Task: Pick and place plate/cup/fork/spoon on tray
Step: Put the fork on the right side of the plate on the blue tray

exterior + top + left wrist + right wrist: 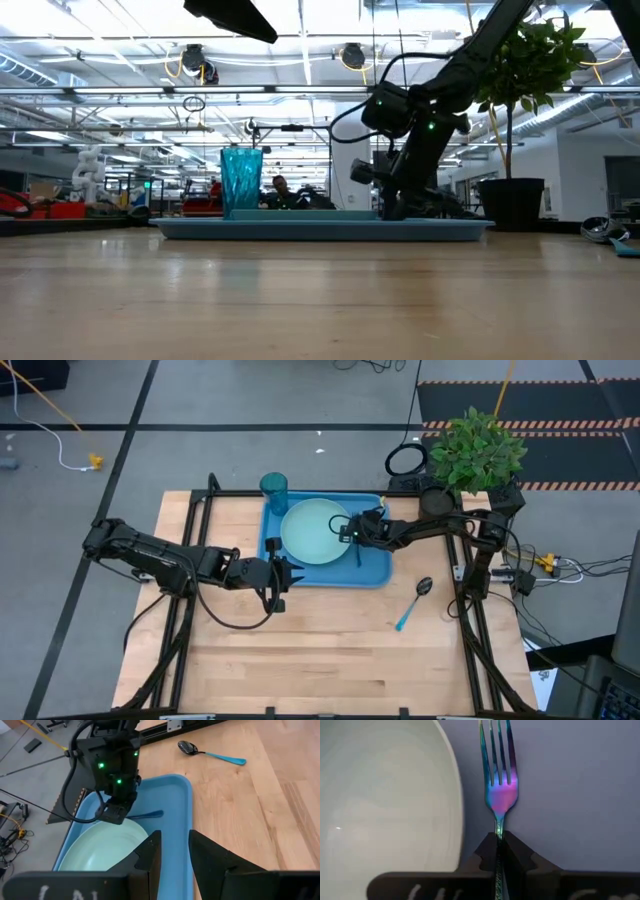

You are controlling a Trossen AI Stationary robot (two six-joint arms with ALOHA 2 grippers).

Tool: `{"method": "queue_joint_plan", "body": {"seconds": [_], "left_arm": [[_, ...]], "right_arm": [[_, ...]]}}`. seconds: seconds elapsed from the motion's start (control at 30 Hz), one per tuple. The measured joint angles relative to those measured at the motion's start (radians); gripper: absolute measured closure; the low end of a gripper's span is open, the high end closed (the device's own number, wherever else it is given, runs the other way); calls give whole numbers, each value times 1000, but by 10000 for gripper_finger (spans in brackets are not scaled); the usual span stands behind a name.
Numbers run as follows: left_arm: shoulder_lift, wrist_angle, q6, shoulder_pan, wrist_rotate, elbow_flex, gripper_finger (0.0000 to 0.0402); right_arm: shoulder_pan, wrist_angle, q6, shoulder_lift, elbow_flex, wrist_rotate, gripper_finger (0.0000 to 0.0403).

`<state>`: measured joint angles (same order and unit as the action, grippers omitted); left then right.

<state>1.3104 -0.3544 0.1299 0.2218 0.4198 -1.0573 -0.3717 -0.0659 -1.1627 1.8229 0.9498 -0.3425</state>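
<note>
The bright-blue tray (378,572) lies at the table's far middle. The mint-green plate (312,530) lies on it, and the teal cup (274,487) stands at its far left corner. My right gripper (354,534) is low over the tray beside the plate's right rim, shut on the fork (498,785). The spoon (412,603) lies on the bare table right of the tray. My left gripper (279,583) is open and empty at the tray's near left edge. My right gripper pinches the fork's neck (498,827), just behind the tines, between its two fingers (517,855). The tines stick out past the fingertips over the tray floor (570,795), next to the plate's rim (452,795). The handle (149,814) shows beside the gripper. Whether the fork touches the tray, I cannot tell.
A potted plant (470,455) stands at the table's far right corner, behind my right arm. Bare wood lies near the front edge and to the right of the tray around the spoon (210,752).
</note>
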Motion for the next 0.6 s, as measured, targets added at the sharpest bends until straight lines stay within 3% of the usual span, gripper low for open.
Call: {"method": "queue_joint_plan", "body": {"seconds": [0.6], "left_arm": [[0, 0, 6, 0, -3, 0, 300]], "right_arm": [[0, 36, 25, 4, -2, -18, 360]]}}
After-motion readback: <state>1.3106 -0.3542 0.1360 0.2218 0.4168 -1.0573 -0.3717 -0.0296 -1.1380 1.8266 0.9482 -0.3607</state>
